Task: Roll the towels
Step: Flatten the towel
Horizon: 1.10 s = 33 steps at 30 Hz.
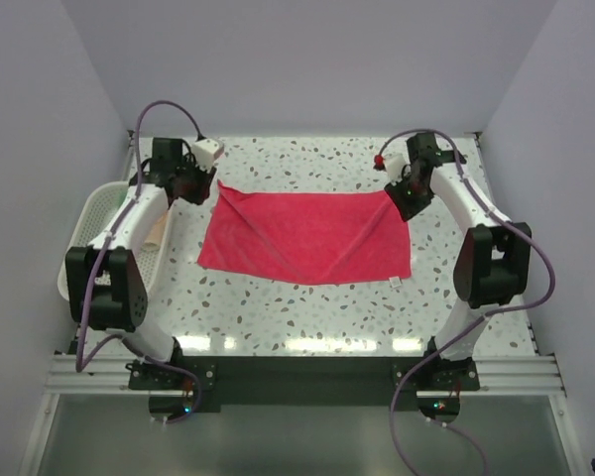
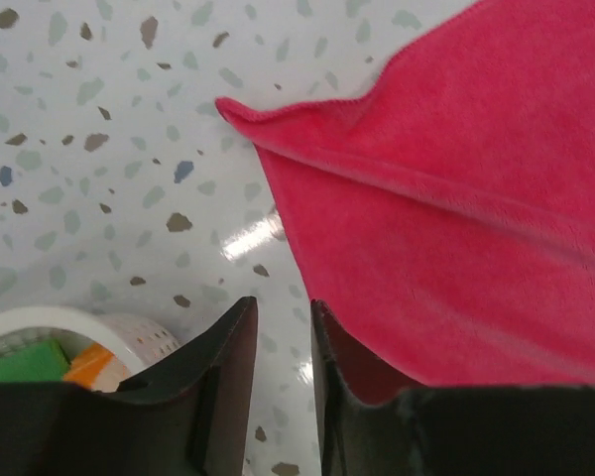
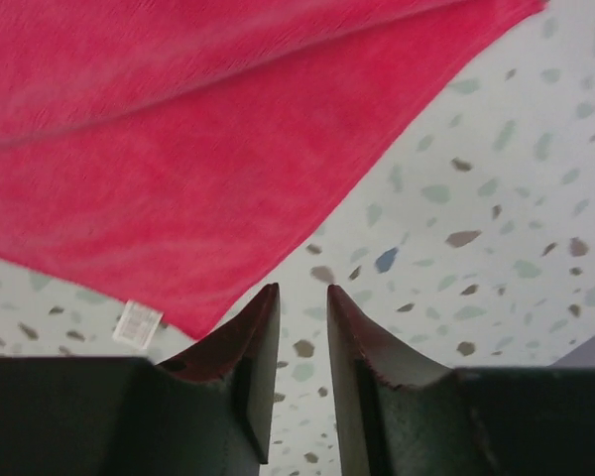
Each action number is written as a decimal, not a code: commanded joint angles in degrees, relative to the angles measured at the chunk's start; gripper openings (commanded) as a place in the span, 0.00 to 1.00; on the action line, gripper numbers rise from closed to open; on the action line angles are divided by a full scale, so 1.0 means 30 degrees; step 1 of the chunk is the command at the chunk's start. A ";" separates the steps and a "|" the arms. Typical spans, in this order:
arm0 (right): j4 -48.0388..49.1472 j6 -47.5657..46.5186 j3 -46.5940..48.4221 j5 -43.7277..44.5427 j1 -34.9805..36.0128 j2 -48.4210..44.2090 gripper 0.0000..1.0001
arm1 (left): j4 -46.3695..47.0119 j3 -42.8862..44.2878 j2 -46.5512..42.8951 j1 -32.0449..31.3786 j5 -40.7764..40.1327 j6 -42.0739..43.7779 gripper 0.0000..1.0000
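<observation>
The creased pink-red towel [image 1: 307, 238] is lying flat, unreadable white tag [image 3: 137, 323] at its five o'clock, left gripper [image 2: 283, 307] and right gripper [image 3: 302, 293] gaping empty.

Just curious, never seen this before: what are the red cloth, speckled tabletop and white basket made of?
Red towel: likely soft microfibre, matte, with fuzzy nap and stitched hem. Tabletop: glossy speckled terrazzo look, perhaps laminate; it mirrors the lights. Basket: seemingly white plastic, with perforated mesh walls.
</observation>
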 commanded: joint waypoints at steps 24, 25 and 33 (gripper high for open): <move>0.2159 -0.1432 -0.9950 0.1367 -0.0183 -0.0101 0.13 | -0.1109 -1.1034 -0.2079 -0.1173 -0.2778 0.3750 0.10; 0.2041 -0.1550 -1.0096 0.1485 -0.0183 -0.0335 0.13 | -0.1343 -1.1242 -0.2345 -0.1144 -0.2809 0.3867 0.09; 0.0371 -0.2576 -1.1533 0.2100 -0.0212 -0.2300 0.12 | -0.4244 -1.1391 -0.4367 -0.1173 -0.1961 0.3811 0.09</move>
